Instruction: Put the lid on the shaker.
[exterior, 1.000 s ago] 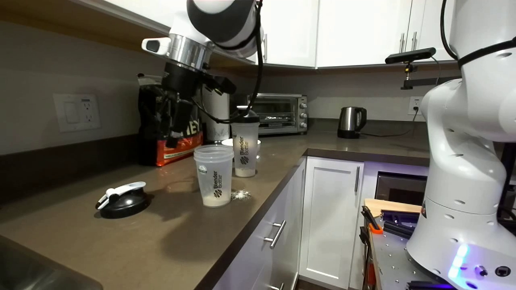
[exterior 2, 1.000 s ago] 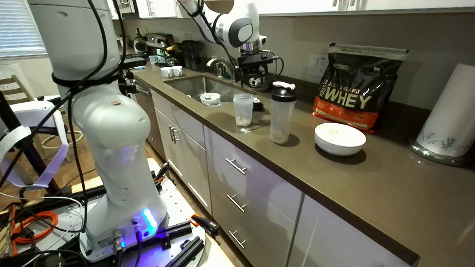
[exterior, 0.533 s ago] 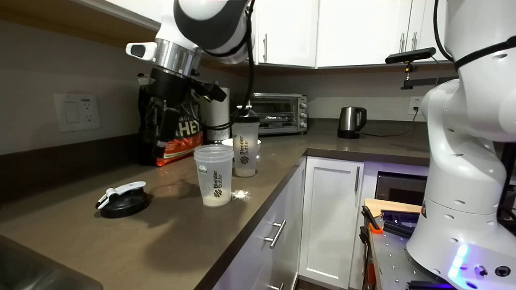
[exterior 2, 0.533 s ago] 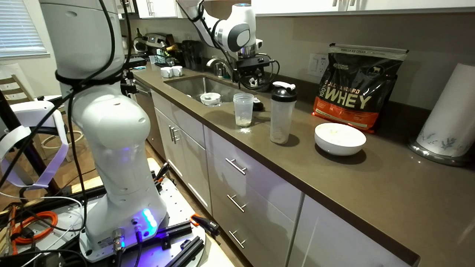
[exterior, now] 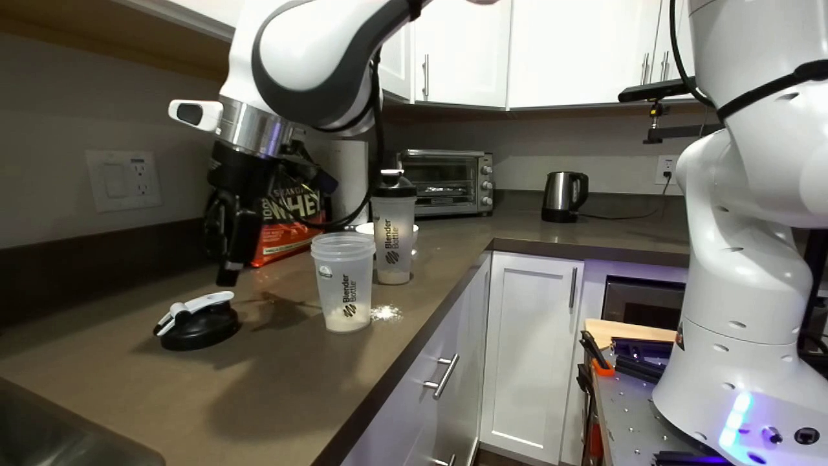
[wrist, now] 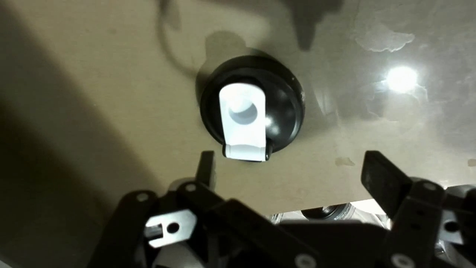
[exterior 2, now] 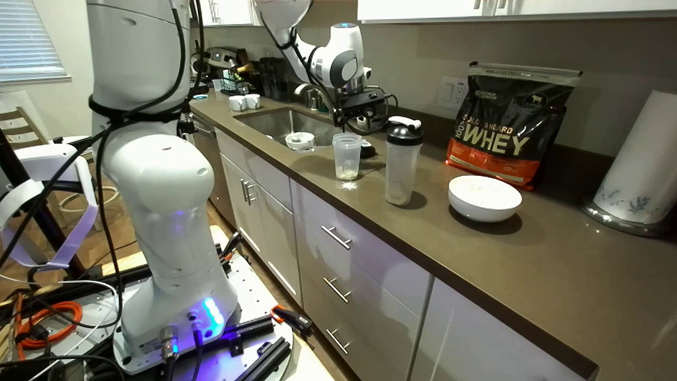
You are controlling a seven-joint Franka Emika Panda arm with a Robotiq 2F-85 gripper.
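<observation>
My gripper (wrist: 293, 171) is spread wide, unloaded. The lid (wrist: 269, 100) lies ahead of it on the surface (wrist: 134, 85), left of midline in the wrist view, flap (wrist: 243, 137) crosswise to the closing line; I'd shift that way. Farther off stands the uncapped shaker (exterior: 344, 285).

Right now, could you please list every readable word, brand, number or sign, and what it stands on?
"Blender Bottle": on the open shaker.
"Blender Bottle": on the capped bottle.
"GOLD STANDARD", slightly blurred: on the bag.
"100% WHEY": same bag.
Too small: other bag print, shaker's badge, outlet label.
</observation>
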